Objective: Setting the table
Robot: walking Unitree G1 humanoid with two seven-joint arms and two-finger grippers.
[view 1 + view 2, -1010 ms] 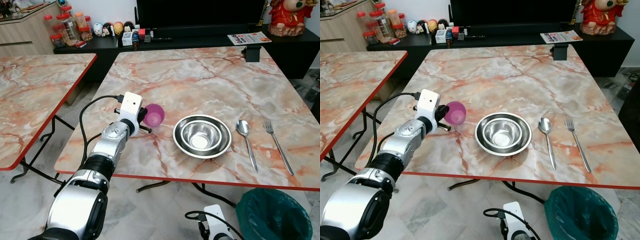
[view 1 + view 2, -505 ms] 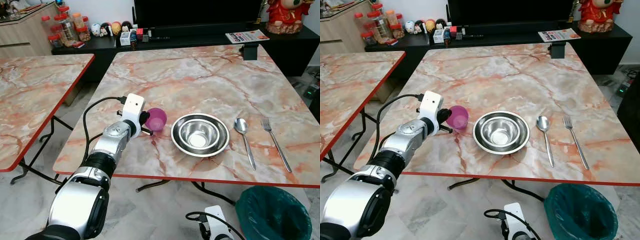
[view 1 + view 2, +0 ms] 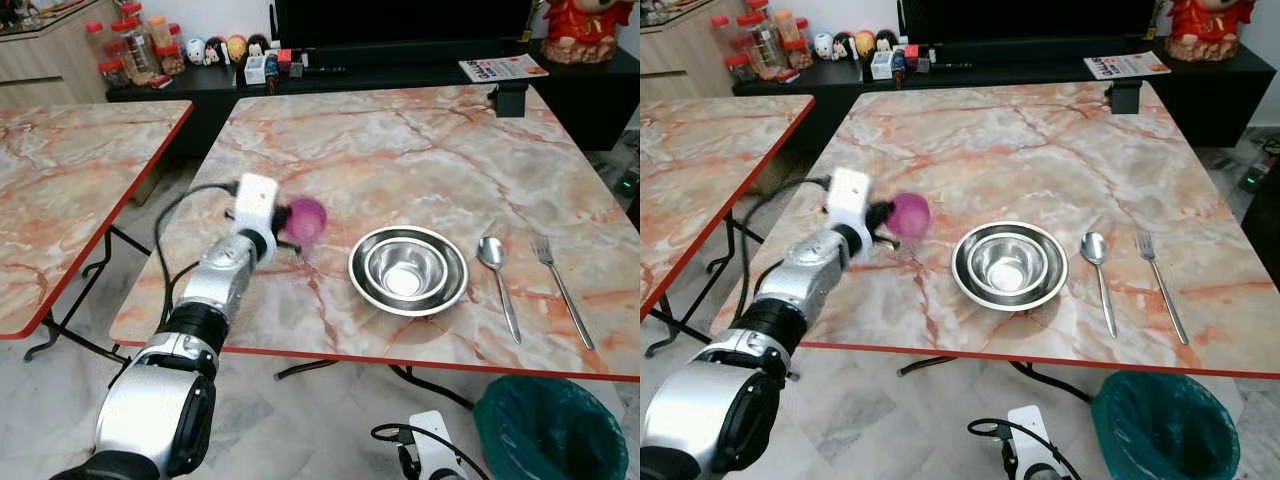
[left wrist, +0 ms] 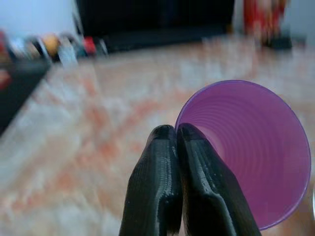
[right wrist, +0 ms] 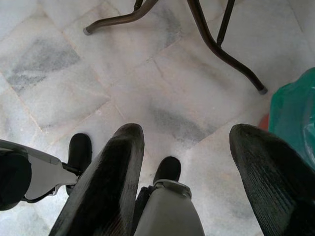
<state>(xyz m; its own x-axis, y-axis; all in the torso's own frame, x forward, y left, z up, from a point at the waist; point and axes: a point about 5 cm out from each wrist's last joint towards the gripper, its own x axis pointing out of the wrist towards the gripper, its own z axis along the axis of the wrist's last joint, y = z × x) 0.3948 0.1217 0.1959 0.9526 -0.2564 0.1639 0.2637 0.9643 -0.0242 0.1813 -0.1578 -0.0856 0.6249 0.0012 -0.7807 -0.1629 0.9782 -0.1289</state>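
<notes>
My left gripper [image 3: 287, 222] is shut on the rim of a purple plastic cup [image 3: 306, 217]. It holds the cup tipped on its side above the near left part of the marble table [image 3: 400, 150]; both are motion-blurred. In the left wrist view the black fingertips [image 4: 170, 142] pinch the purple cup's [image 4: 251, 147] rim, one outside and one inside. A steel bowl [image 3: 408, 270] sits right of the cup, then a spoon [image 3: 497, 275] and a fork [image 3: 560, 290]. My right gripper [image 5: 186, 132] hangs open over the floor.
A second marble table [image 3: 70, 180] stands to the left across a narrow gap. A green-lined bin [image 3: 545, 430] sits on the floor at the table's near right corner. A black sideboard [image 3: 180, 85] with jars and figurines runs behind. Table legs [image 5: 221, 49] cross the tiled floor.
My left gripper has lifted the purple cup and carried it a little farther from the table's near edge. Bowl, spoon and fork have not moved.
</notes>
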